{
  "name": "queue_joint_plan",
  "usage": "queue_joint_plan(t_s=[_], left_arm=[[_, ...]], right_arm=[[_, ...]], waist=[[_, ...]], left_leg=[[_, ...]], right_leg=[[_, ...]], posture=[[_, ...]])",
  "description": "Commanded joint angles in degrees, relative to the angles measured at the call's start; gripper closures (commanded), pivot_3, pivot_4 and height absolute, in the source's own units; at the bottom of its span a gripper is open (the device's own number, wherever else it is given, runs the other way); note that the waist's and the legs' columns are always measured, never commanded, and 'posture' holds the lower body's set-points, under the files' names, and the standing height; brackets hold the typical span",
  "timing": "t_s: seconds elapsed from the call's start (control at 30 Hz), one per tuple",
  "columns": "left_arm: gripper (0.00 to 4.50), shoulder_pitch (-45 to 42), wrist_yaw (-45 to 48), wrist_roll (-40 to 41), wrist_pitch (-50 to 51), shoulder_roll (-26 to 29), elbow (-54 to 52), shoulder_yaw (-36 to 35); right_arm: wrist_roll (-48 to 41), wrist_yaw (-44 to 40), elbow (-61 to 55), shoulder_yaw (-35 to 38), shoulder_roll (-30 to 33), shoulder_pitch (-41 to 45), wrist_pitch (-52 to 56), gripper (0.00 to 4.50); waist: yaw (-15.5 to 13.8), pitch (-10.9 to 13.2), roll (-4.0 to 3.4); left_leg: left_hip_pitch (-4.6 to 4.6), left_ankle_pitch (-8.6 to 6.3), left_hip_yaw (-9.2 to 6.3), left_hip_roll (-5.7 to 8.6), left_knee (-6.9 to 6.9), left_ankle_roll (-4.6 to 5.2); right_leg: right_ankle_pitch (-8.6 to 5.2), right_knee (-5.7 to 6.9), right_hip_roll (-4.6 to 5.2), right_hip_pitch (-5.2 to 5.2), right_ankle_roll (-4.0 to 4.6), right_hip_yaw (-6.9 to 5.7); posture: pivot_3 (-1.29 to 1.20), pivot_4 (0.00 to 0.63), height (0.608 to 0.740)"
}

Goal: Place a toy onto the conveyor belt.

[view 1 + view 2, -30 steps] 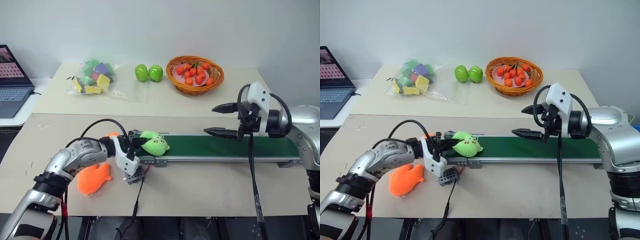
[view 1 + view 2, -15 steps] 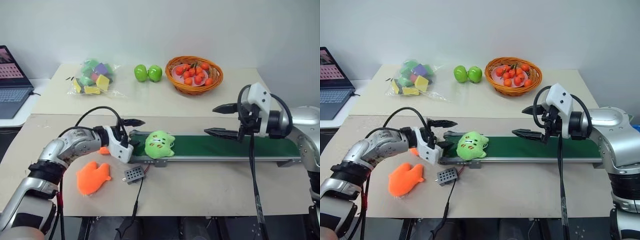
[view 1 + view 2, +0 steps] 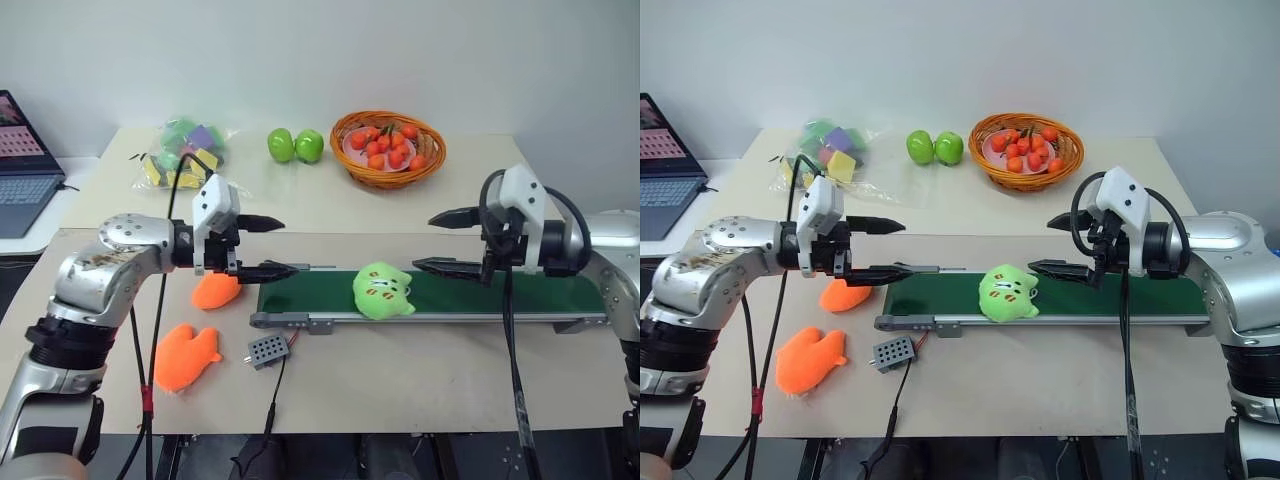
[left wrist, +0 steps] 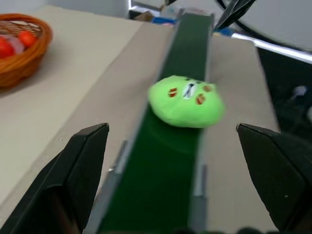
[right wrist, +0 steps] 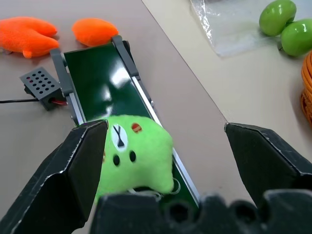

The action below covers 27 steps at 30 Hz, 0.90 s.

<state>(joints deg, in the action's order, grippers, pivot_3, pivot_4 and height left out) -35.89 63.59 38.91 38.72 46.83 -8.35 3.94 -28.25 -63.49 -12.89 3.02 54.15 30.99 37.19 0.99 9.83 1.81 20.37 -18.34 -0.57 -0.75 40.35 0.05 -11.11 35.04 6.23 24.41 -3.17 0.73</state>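
The lime-green toy [image 3: 383, 291] lies free on the conveyor belt [image 3: 520, 293], near its middle and overhanging the near rail, its face marks turned toward the near side; it is too rounded to show a clear long axis. The belt runs left to right across the table [image 3: 420, 370]. The right gripper [image 3: 447, 242] hovers just right of the toy, fingers apart, holding nothing. The left gripper [image 3: 270, 247] hangs above the belt's left end, fingers spread wide and empty. Two orange plush toys [image 3: 185, 355] lie left of the belt.
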Motion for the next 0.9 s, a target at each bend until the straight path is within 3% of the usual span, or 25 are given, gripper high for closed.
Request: queue_joint_plan(t_s=[0.03, 0.27, 0.63, 0.9], left_arm=[[0.03, -1.7, -0.5, 2.9, 4.3, 1.0, -2.9, -3.2], [0.03, -2.1, -3.3, 1.3, 5.9, 3.1, -3.2, -6.7], [0.03, -5.2, -8.6, 0.5, 4.0, -3.2, -2.5, -8.2], [0.03, -6.9, -9.6, 0.1, 3.9, -4.5, -2.3, -8.0]], right_arm=[[-1.5, -0.8, -1.8, 1.9, 1.3, 1.3, 0.3, 0.0], [-3.5, 0.9, -2.0, 4.8, 0.8, 1.1, 0.7, 0.0], [-5.2, 3.1, -2.7, 5.1, -0.9, 0.8, 0.7, 0.0], [-5.5, 3.6, -3.1, 5.2, -1.0, 0.4, 0.7, 0.0]], waist=[[0.0, 0.0, 0.0], [0.0, 0.0, 0.0], [-0.3, 0.0, 0.0], [-0.2, 0.0, 0.0]], left_leg=[[-0.03, 0.01, 0.0, 0.0, 0.0, -0.02], [-0.06, 0.05, 0.02, 0.01, 0.01, -0.09], [-0.04, 0.05, 0.01, 0.02, 0.01, -0.09], [-0.04, 0.05, 0.01, 0.02, 0.01, -0.09]], right_leg=[[0.0, 0.0, 0.0, -0.02, 0.0, 0.0], [0.0, -0.01, 0.0, -0.04, 0.01, 0.02], [0.0, -0.03, 0.0, -0.07, 0.02, 0.02], [0.0, -0.01, 0.0, -0.06, 0.02, 0.03]], posture=[[0.0, 0.15, 0.738], [0.0, 0.15, 0.738], [0.0, 0.15, 0.738], [0.0, 0.15, 0.738]])
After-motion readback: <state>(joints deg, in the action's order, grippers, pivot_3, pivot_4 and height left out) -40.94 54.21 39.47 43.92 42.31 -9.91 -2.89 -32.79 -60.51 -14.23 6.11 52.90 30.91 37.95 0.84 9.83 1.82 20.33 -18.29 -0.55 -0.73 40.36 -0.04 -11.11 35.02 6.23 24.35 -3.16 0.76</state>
